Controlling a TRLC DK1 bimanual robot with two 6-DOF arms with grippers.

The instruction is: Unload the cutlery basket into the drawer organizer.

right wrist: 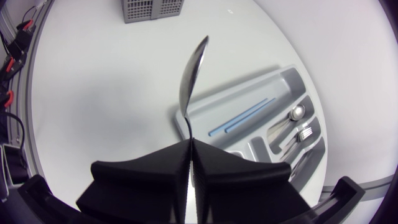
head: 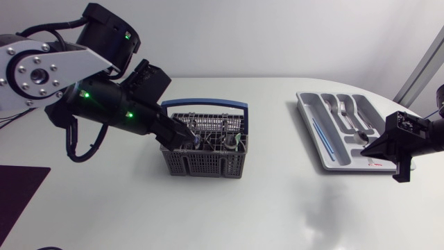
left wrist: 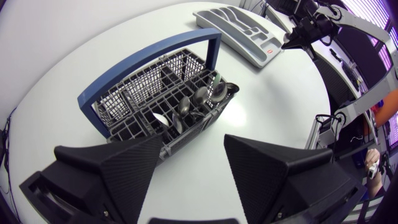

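Cutlery basket (head: 205, 163) is sitting mid-table with several spoons (left wrist: 196, 102) remaining inside; the drawer organizer (head: 347, 165) at our right is already holding forks (head: 345, 111). We are hovering our left gripper (left wrist: 193, 155) spread open over the basket; our right gripper (right wrist: 189, 146) is clamping a spoon (right wrist: 193, 71) at the organizer's edge.

Our matte black right gripper (right wrist: 189, 142) pinches a slim silver metal spoon (right wrist: 191, 78), bowl pointing ahead. Beneath lies the grey plastic drawer organizer (right wrist: 244, 101), which holds two blue sticks (right wrist: 239, 118), a small spoon (right wrist: 297, 112) and a fork (right wrist: 303, 132). The grey mesh cutlery basket (right wrist: 152, 8) stands well apart.
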